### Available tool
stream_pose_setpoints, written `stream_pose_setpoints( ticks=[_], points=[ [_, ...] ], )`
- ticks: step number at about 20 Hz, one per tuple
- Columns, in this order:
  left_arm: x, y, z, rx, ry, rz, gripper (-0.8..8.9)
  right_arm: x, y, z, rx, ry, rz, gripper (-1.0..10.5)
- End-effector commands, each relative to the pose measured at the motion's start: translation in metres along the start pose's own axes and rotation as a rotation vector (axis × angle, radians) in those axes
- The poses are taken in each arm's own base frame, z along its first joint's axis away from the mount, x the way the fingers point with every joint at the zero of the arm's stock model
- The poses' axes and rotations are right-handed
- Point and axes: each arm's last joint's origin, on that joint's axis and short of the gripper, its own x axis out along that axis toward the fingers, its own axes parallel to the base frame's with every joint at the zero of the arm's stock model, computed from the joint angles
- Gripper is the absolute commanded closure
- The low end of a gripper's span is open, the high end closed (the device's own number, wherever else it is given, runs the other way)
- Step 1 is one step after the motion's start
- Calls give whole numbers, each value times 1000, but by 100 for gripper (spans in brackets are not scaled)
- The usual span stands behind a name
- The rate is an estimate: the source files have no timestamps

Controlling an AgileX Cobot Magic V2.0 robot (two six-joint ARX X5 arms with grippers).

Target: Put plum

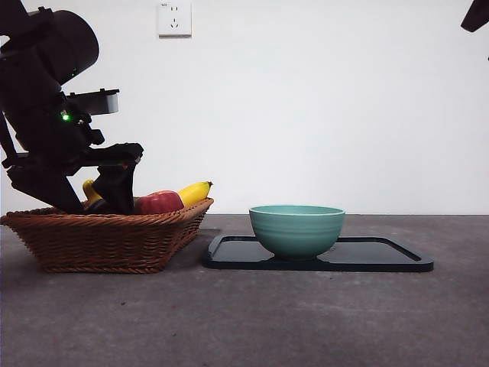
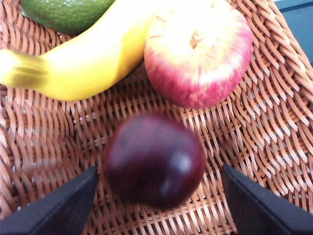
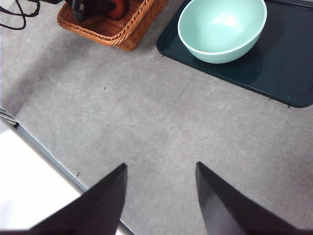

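place: lab-style test bench | cues: bare white wall (image 1: 321,107), wall socket (image 1: 174,18), grey table (image 1: 244,321)

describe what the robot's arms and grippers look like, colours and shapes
The left gripper has two flat black jaws that taper to wedge tips. In the front view its arm is bulky, black and blocky, with a small green light and a grey box-shaped part. The right gripper has the same black pointed jaws. No markings are readable.

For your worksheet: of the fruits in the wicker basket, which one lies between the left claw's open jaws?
The plum: dark purple and glossy, flanked by the left claw. The streaked red apple, banana and avocado lie beyond.
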Motion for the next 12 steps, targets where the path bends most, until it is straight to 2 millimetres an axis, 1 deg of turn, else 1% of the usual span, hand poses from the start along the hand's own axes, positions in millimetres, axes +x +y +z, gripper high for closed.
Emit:
stream_pose_setpoints(
  ticks=[1,4,6,8,10,12],
  points=[
    [-11,-1,8,2,-47,0,398,0,1,2,3,-7,5,723],
    [-31,-1,14,2,-95,0,398,0,1,2,3,-7,5,723],
    [-49,-1,17,3,-129,0,399,0,1,2,3,-7,5,724],
    [-71,-4,19,6,-164,-22,401,0,1,2,3,-7,5,723],
    [-96,-8,19,8,-199,-100,407,0,1,2,3,-7,5,724],
    [-121,-13,17,-10,-238,-217,407,0,1,2,3,-7,5,723]
  ],
)
